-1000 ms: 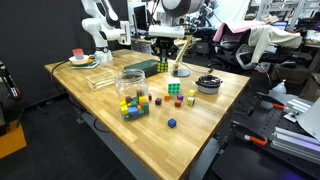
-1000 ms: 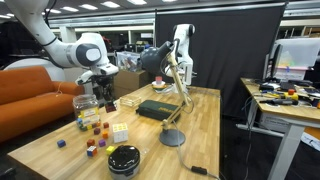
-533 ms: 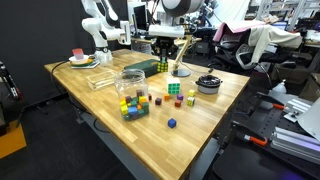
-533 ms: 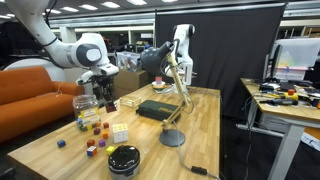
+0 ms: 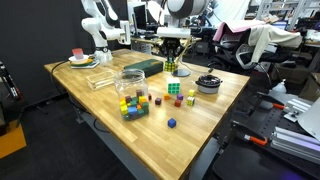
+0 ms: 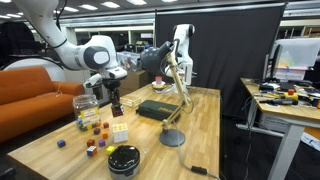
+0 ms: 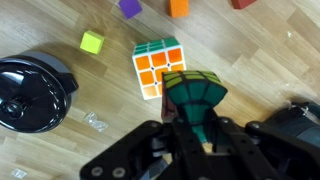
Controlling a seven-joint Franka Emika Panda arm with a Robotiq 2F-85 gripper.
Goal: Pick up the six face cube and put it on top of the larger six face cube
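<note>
The small cube (image 7: 193, 92), dark-gridded with green tiles towards the wrist camera, is clamped between the fingers of the gripper (image 7: 198, 122) and held off the bench (image 7: 260, 50). In the wrist view it overlaps one corner of the larger cube (image 7: 157, 68), which rests on the bench showing white, orange and green tiles. A yellow-green cube (image 7: 92, 41) lies near that; a black round container (image 7: 30, 95) stands farther aside.

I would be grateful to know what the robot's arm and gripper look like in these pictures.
The arm is glossy white, built of rounded, tube-like segments with bulbous joints and dark seams. The gripper is black and blocky. In the wrist view its fingers are matte black linkages. No markings are legible.
</note>
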